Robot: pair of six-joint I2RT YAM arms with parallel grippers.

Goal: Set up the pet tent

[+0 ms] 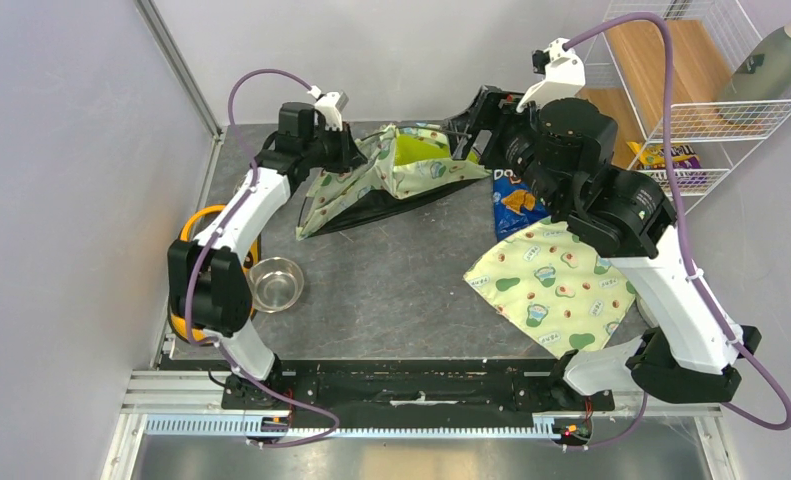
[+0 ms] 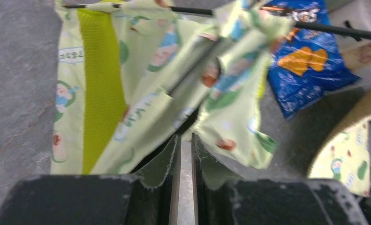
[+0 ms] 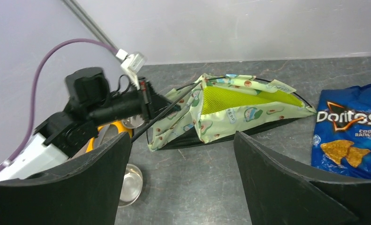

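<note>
Tent lay part-collapsed. Left gripper stood almost shut at its hem, hold unconfirmed; right gripper gaped empty. Raising required gripping a pole, not loose fabric.

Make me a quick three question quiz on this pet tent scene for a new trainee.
1. True or false: the right fingers stand wide open.
2. Which of these lies nearest the left arm? A: bowl. B: chip bag. C: pad.
3. Is the tent standing as a dome or collapsed?
Key: 1 true. 2 A. 3 collapsed, not yet a dome.
</note>
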